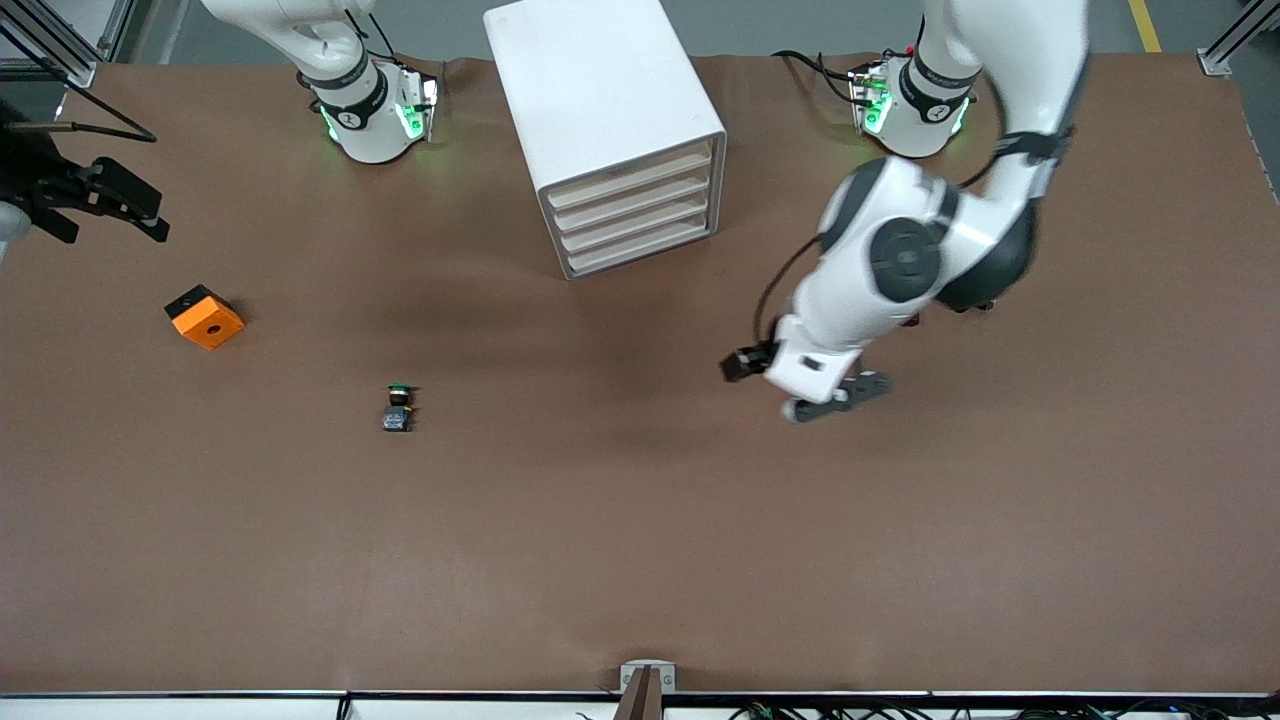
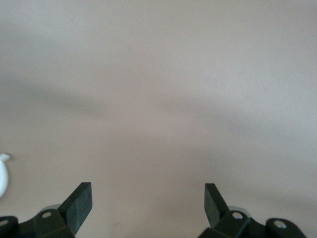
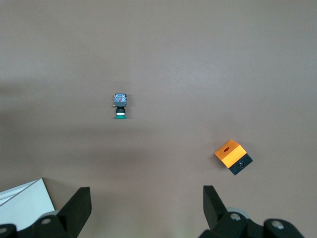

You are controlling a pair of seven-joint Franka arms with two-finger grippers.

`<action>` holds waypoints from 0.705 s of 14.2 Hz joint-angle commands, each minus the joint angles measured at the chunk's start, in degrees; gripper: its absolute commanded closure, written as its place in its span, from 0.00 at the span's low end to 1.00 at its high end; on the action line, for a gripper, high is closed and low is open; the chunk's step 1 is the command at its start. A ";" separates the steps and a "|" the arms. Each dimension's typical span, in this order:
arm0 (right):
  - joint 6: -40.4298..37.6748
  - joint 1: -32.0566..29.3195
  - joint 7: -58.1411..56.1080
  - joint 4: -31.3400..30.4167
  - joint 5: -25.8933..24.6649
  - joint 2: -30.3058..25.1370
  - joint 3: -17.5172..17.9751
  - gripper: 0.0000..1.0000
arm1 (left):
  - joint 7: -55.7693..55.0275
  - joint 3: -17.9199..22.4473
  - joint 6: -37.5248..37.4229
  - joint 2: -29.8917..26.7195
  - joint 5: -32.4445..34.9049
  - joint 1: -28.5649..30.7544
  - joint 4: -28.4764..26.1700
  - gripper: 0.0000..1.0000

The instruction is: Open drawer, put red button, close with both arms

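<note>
Nearest the camera, a small grey metal bracket [image 1: 647, 678] sits at the table's edge. The table [image 1: 640, 560] is covered in a matte brown sheet, faintly rippled near the cabinet.

A tiny push-button with a green cap [image 1: 398, 408] on a dark black-and-blue block body stands on the sheet, toward the right arm's end. An orange block [image 1: 205, 317], cube-like with a black end and a round hole in its orange face, lies tilted farther toward that end and slightly farther from the camera.

The cabinet [image 1: 600, 110] is a white box with rounded corners, smooth and matte. It stands between the two arm bases, and its four pale drawer fronts [image 1: 632, 208] are all shut flush.

The red button cannot be located in any view.

The left arm [image 1: 900, 260], glossy white with black joint bands, folds down from its base, the elbow bent sharply and the wrist angled low. The left gripper [image 1: 840, 395] hangs over bare sheet, nearer the camera than the cabinet's front; its black fingers [image 2: 79, 201] stand wide apart with nothing between them.

The right arm [image 1: 320, 40] rises out of frame from its base. The right gripper [image 3: 147, 190] is up over the right arm's end of the table, looking down at the green-capped button and the orange block. Its fingers [image 3: 79, 203] are likewise spread wide and empty.
</note>
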 commanded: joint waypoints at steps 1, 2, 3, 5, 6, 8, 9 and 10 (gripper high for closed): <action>-0.91 -0.70 -0.67 1.23 -1.16 0.49 0.67 0.00 | 4.19 -0.47 -5.27 -5.22 1.85 5.74 -0.37 0.00; -0.91 -0.70 -0.67 1.23 -1.16 0.49 0.67 0.00 | 5.86 -0.47 -8.60 -6.01 4.64 7.50 0.94 0.00; -0.82 -0.61 -0.67 1.23 -1.16 0.49 0.67 0.00 | 8.05 -0.55 -11.33 -6.37 7.98 9.17 2.87 0.00; -0.82 -0.61 -0.67 1.23 -1.16 0.49 0.67 0.00 | 16.12 -0.56 -16.95 -8.03 10.21 12.68 5.61 0.00; -0.82 -0.61 -0.67 1.23 -1.16 0.49 0.67 0.00 | 19.20 -0.56 -18.55 -9.43 10.21 14.36 5.61 0.00; -0.82 -0.61 -0.67 1.23 -1.16 0.49 0.67 0.00 | 21.95 -0.56 -21.45 -12.16 10.56 16.82 5.70 0.00; -0.82 -0.61 -0.67 1.23 -1.16 0.49 0.67 0.00 | 22.31 -0.38 -22.16 -13.39 10.65 17.36 5.62 0.00; -0.82 -0.61 -0.67 1.23 -1.16 0.49 0.67 0.00 | 22.57 -0.21 -22.95 -14.54 10.65 18.32 5.61 0.00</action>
